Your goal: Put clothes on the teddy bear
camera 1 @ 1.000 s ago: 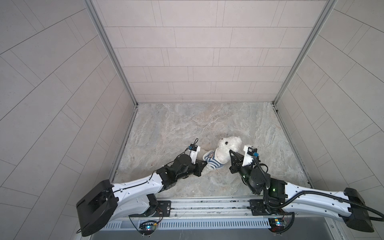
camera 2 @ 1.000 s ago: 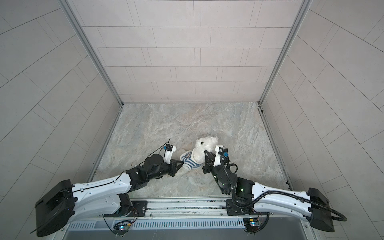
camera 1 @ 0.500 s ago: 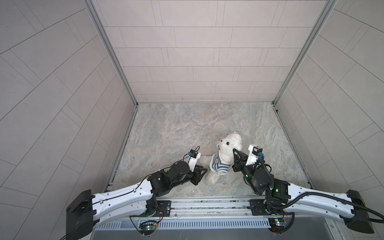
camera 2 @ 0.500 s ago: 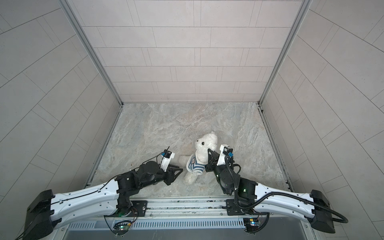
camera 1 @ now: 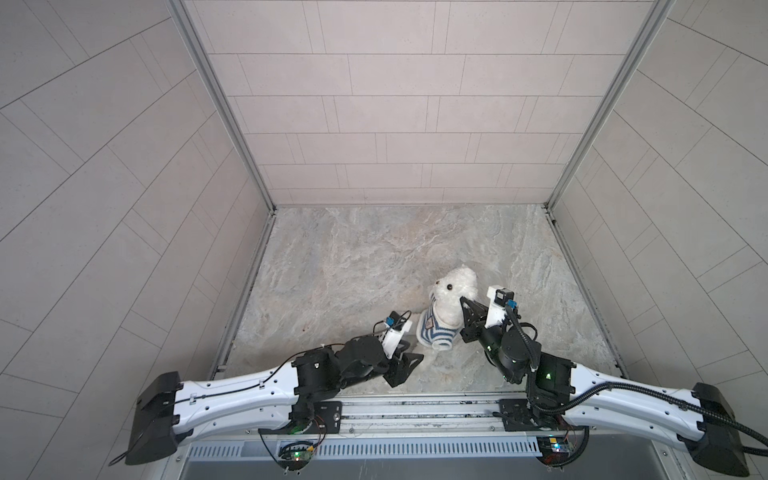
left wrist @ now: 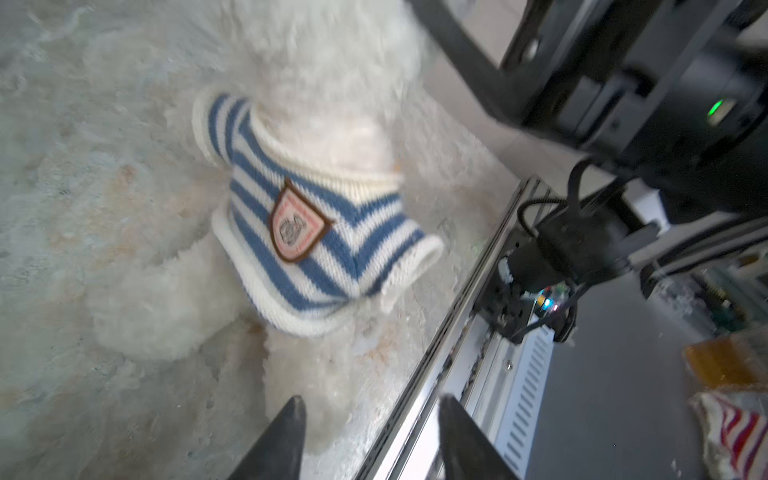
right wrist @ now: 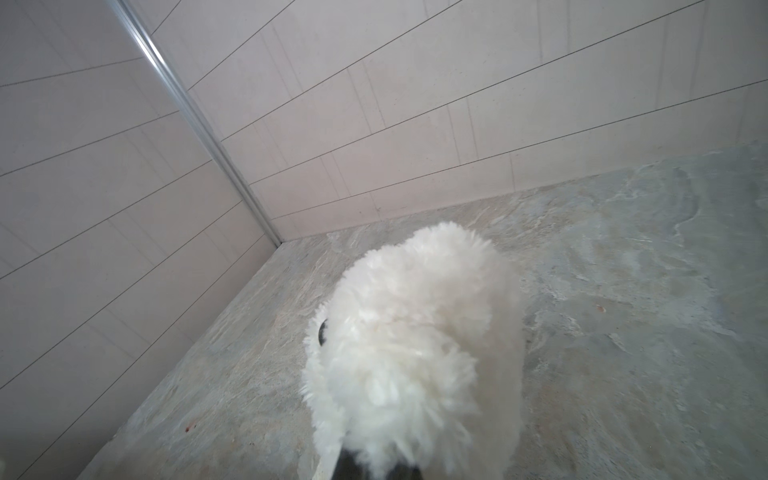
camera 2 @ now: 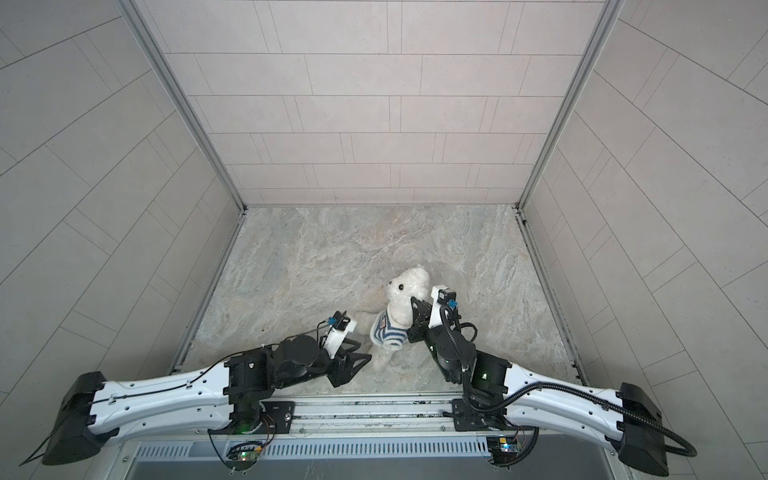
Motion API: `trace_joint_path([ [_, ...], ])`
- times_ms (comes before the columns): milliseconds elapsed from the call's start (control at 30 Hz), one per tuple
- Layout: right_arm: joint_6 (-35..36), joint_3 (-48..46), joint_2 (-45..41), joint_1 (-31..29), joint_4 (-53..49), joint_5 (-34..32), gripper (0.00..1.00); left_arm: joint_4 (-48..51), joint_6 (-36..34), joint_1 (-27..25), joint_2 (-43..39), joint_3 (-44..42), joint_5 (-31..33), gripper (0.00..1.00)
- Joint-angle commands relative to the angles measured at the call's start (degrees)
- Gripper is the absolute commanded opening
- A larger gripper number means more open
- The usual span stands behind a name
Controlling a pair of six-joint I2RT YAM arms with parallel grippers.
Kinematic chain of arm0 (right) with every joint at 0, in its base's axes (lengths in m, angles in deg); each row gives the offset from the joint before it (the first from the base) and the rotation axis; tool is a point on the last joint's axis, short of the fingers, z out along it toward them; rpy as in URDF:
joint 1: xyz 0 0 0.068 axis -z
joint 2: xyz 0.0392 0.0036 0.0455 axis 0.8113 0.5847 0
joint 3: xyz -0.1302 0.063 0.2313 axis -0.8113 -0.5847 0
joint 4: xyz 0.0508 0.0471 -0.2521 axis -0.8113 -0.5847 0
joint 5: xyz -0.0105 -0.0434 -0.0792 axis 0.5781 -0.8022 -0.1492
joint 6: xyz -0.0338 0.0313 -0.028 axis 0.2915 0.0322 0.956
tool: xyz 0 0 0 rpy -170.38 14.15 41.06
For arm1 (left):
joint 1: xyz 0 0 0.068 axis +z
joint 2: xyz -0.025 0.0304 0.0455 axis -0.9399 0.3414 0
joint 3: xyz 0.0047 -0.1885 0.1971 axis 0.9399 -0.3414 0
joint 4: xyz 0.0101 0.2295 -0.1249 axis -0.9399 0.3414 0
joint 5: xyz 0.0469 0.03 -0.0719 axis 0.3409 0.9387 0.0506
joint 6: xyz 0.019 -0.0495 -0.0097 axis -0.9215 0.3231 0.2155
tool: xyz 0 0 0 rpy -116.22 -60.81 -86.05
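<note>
1. Closest to the viewer, a metal rail (camera 1: pixel 415 405) runs across the front edge and carries the bases of both robot arms.
2. The left arm reaches in from the left side. The left gripper (camera 1: pixel 413 351) sits low over the floor with its jaws spread apart and nothing between them. In the left wrist view it (left wrist: pixel 371 401) points at the bear's legs, close to them but not touching.
3. The right arm reaches in from the right side. The right gripper (camera 1: pixel 463 302) is closed, pinching the fur at the back of the bear's head. In the right wrist view its dark tips (right wrist: pixel 374 469) are buried in white fluff.
4. The teddy bear (camera 1: pixel 451 291), fluffy and white, is upright near the front middle of the floor, between the two grippers. Its face is turned toward the left, and its legs reach down to the floor.
5. A blue-and-white striped shirt (left wrist: pixel 311 249) is around the bear's torso, with a shield-shaped badge (left wrist: pixel 297 226) on the chest.
6. Beyond the bear lies a grey marbled floor (camera 1: pixel 353 257), bare to the back.
7. Pale tiled walls (camera 1: pixel 395 124) enclose the floor on three sides.
</note>
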Motion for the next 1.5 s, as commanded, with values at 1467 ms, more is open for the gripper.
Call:
trace_joint_path([
  [1467,-7.25,26.17,6.75,22.24,16.99,79.00,0.00,-21.91,-6.20,18.74,-10.95,3.48,-36.75,1.00],
])
